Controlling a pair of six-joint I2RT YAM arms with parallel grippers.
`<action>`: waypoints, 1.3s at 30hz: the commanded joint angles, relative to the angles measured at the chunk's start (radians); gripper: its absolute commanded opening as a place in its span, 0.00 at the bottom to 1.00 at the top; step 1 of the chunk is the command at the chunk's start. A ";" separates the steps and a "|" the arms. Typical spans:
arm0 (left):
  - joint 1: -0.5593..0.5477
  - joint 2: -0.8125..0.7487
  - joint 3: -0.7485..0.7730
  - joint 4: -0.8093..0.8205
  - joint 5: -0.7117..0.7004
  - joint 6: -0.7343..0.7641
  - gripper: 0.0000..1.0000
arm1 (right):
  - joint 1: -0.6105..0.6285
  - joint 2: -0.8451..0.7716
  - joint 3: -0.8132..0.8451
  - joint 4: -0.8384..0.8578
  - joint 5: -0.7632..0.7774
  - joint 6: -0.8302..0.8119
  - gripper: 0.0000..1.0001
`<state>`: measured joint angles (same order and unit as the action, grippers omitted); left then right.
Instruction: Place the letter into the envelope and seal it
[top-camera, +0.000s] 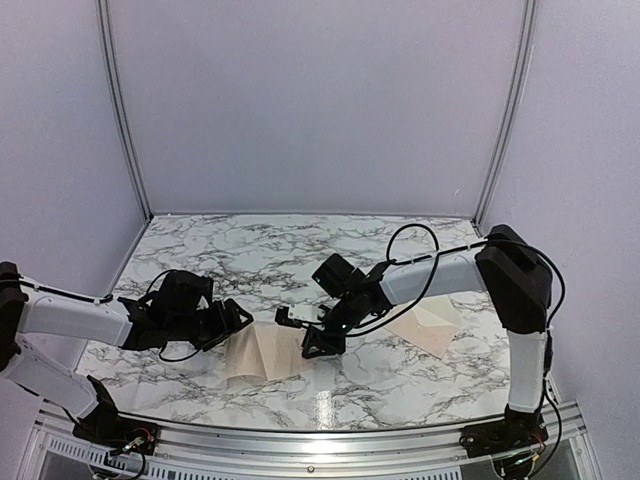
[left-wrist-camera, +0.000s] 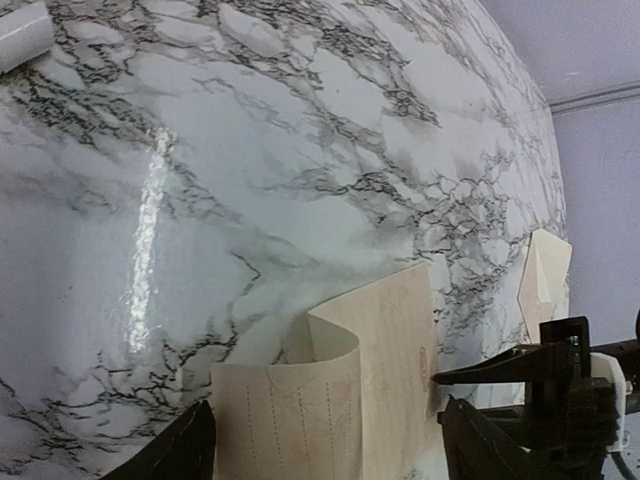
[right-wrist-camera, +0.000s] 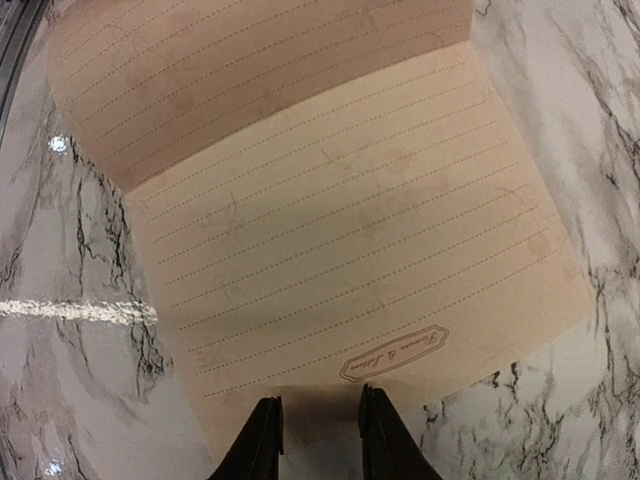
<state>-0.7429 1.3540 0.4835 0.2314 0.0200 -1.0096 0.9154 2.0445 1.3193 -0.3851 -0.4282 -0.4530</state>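
0 steps done, with letter (top-camera: 262, 355) lying outside envelope (top-camera: 432, 325), left gripper (left-wrist-camera: 325, 432) gaping empty, right gripper (right-wrist-camera: 318, 420) narrowed, seemingly ungripped, at letter's edge.

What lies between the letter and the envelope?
Nothing visible on the table. Bare marble separates the letter from the envelope; the right gripper, at the letter's edge, hangs over that gap with its arm.

I am built alike on both sides: smooth white shells on the long links, like my left forearm (top-camera: 70, 318), and blocky black housings at the joints, the largest at my right elbow (top-camera: 515, 278). A thin black cable (top-camera: 408, 238) loops off my right arm (top-camera: 435, 278). My left gripper (left-wrist-camera: 325, 425) and right gripper (right-wrist-camera: 318, 405) are matte black, the right one's fingers (right-wrist-camera: 258, 445) narrow and tapering.
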 joint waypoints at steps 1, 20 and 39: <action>0.002 -0.007 0.058 0.050 0.086 0.043 0.80 | 0.000 0.060 -0.002 -0.040 0.027 0.011 0.25; -0.004 -0.060 -0.014 0.022 0.082 -0.100 0.58 | 0.000 0.065 -0.001 -0.046 0.022 0.016 0.26; -0.026 -0.059 0.093 -0.199 0.024 0.000 0.00 | -0.008 0.038 0.002 -0.057 0.055 0.009 0.28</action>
<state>-0.7612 1.2911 0.5270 0.0925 0.0689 -1.0500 0.9154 2.0518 1.3254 -0.3794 -0.4355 -0.4488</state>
